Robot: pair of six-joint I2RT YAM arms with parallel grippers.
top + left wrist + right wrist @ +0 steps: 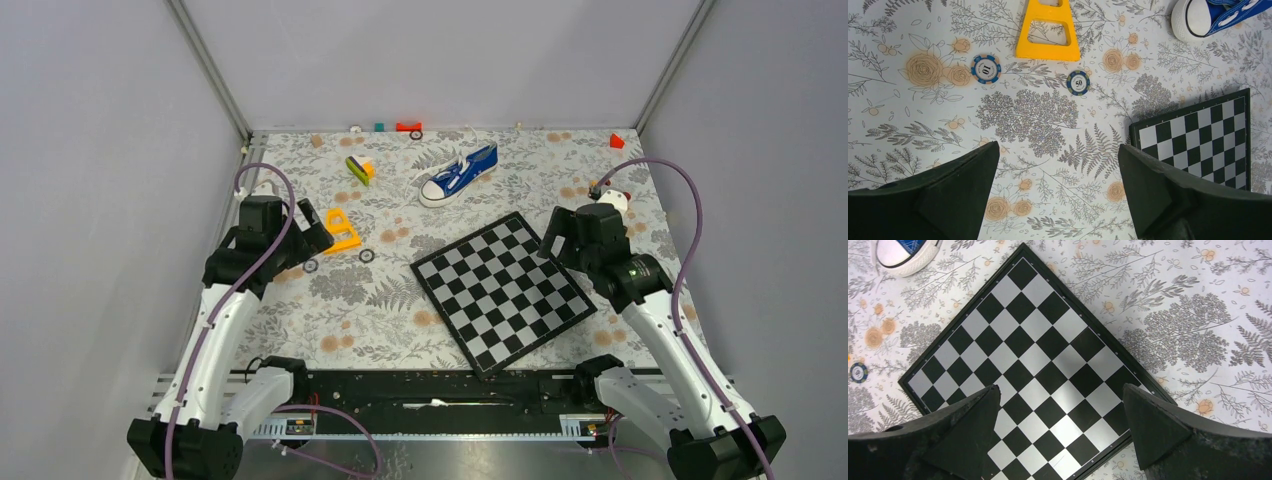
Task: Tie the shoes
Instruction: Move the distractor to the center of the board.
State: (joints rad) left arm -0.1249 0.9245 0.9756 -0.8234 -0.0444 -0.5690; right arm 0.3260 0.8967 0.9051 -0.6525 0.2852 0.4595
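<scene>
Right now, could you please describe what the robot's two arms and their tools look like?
Both the left arm and right arm have white links with black joints and black bases. A purple cable runs along each one. A small green light glows on the right arm. The left tool and right tool each have two matte black, wedge-shaped fingers.

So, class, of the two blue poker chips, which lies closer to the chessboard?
The chip marked 50; the chip marked 10 lies on the far side of it from the chessboard.
</scene>
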